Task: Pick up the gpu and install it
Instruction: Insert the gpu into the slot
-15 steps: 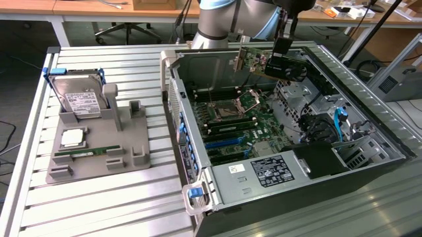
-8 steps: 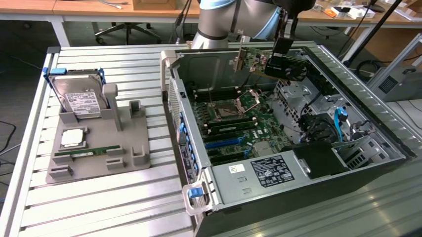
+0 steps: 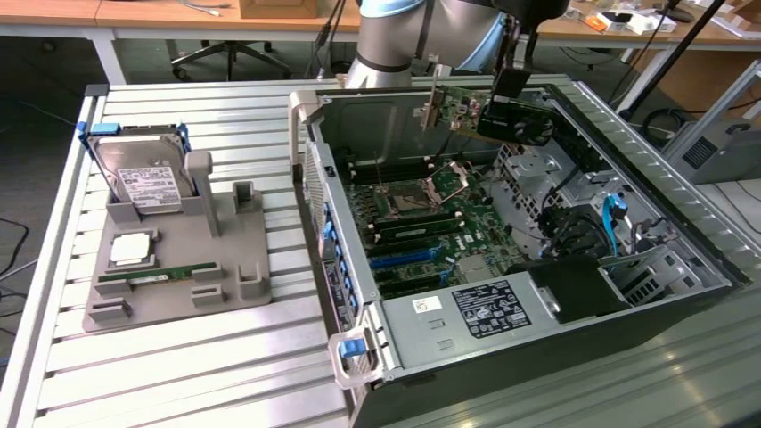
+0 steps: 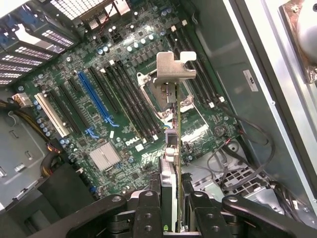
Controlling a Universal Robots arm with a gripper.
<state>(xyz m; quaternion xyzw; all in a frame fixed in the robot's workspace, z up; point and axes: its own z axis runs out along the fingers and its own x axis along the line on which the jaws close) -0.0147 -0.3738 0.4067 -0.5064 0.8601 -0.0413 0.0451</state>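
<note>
While the black, bolt-studded jaws grip the gpu (image 4: 171, 144) by its two flat faces, the card hangs clear of the board below, touching nothing but the jaws. In the wrist view it appears edge-on as a thin vertical sliver, with small components along its side and a bent silver metal bracket (image 4: 174, 67) capping its far end. In the exterior view the gpu (image 3: 458, 111) is a flat rectangular board with its bracket toward the exterior view's left, held in the air over the far part of the open computer case (image 3: 476, 357), just under the grey arm (image 3: 405, 36). Beneath the card lies the green motherboard (image 4: 124, 114), crowded with long black slots, one bright blue slot (image 4: 94, 96), a white slot (image 4: 52, 114), a small finned silver heat sink (image 4: 105, 156) and a square metal-framed processor socket (image 3: 411, 194). Dark cables (image 4: 247, 144) loop beside the board. The case is a sheet-metal box lying on its side with the panel off, and a white-labelled power unit (image 3: 487, 308) sits at its near end. It rests on a ribbed aluminium bench (image 3: 178, 383). Well apart from the case, on the exterior view's left, a grey moulded holder (image 3: 244, 267) carries a silver hard drive (image 3: 145, 178) with a white label, standing tilted in a slot, a square silver chip (image 3: 131, 251) lying flat, and a narrow green memory stick (image 3: 157, 272) set on edge nearer the camera.
</note>
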